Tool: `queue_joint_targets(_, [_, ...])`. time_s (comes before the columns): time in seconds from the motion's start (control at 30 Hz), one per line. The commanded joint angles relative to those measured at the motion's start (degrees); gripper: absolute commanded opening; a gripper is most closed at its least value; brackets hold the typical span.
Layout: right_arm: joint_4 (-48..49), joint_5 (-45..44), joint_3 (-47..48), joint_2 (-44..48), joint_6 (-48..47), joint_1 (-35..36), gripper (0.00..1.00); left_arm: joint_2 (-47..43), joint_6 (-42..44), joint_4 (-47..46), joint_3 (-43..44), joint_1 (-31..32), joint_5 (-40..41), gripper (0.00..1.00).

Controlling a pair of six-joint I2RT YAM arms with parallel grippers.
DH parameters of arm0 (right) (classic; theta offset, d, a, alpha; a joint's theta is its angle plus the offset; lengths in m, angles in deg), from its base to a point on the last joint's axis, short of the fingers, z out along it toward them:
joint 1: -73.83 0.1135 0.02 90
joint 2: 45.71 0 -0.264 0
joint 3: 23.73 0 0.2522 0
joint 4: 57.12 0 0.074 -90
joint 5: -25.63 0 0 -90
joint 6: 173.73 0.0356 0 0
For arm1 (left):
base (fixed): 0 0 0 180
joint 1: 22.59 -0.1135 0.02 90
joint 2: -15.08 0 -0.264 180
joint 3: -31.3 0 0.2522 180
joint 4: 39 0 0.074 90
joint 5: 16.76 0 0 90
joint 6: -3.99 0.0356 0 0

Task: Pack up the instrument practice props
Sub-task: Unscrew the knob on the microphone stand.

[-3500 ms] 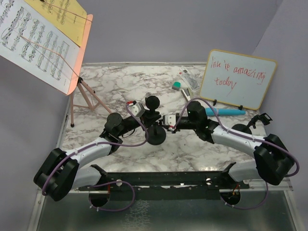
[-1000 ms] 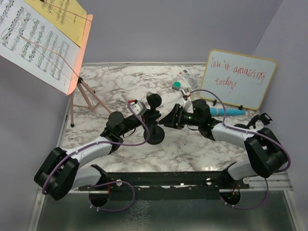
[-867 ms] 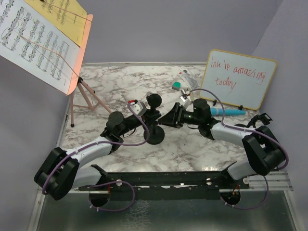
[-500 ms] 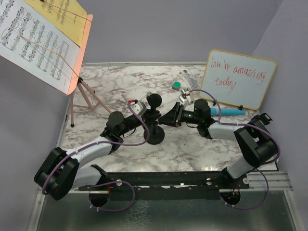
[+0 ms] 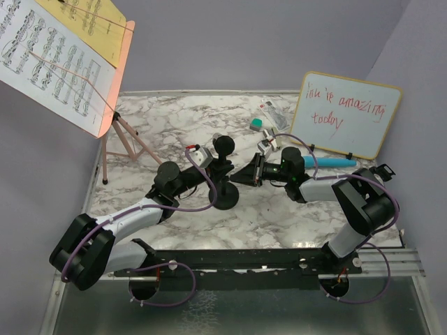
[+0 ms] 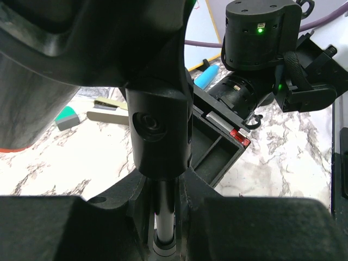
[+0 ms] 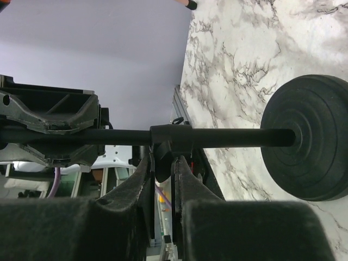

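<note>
A black mic pole [image 5: 222, 183] stands upright on its round base [image 5: 225, 200] mid-table, with the black microphone [image 5: 223, 145] on top. My left gripper [image 5: 216, 172] is shut on the pole's thin tube [image 6: 163, 215], just under the black holder [image 6: 157, 136]. My right gripper [image 5: 242, 174] reaches in from the right, shut on the small clamp knob [image 7: 169, 142] on the pole's side. The pole's base [image 7: 310, 136] fills the right of the right wrist view. The pink music rack [image 5: 112, 105] carries sheet-music pages [image 5: 49, 56] at the far left. The blue microphone [image 5: 334, 161] lies beside the whiteboard.
A wood-framed whiteboard [image 5: 346, 115] leans at the back right. A stapler [image 5: 274, 115] and a green eraser [image 5: 258, 124] lie to the left of it. The rack's tripod legs [image 5: 122, 143] stand on the table's left edge. A black part [image 5: 377, 172] lies behind my right arm.
My right gripper's fingers have closed on the pole's clamp knob, and the right arm's elbow has swung inward. The left gripper has kept its hold on the pole.
</note>
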Motion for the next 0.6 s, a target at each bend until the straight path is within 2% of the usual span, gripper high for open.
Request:
queue_joint_targets(0.0, [4.5,3.0,-0.1,-0.9,-0.6,-0.7,0.09,-0.5,-0.9,1.9,0.7,0.1,-0.9,0.0])
queue_joint_targets(0.13, [5.4,5.7,1.1,-1.2,-5.5,-0.7,0.01,-0.5,-1.0,1.9,0.8,0.1,-1.0,0.0])
queue_joint_targets(0.3, [3.7,8.6,2.5,1.4,-18.5,-0.7,0.0,-0.5,-1.1,1.9,0.9,0.1,-1.3,0.0])
queue_joint_targets(0.43, [-3.1,8.2,3.8,5.7,-35.5,-0.5,0.0,-0.5,-1.3,1.9,1.0,0.1,-1.4,0.0])
queue_joint_targets(0.57, [-15.1,7.8,5.5,11.1,-57.5,1.4,0.0,-0.4,-1.3,1.9,1.0,0.1,-1.6,0.0])
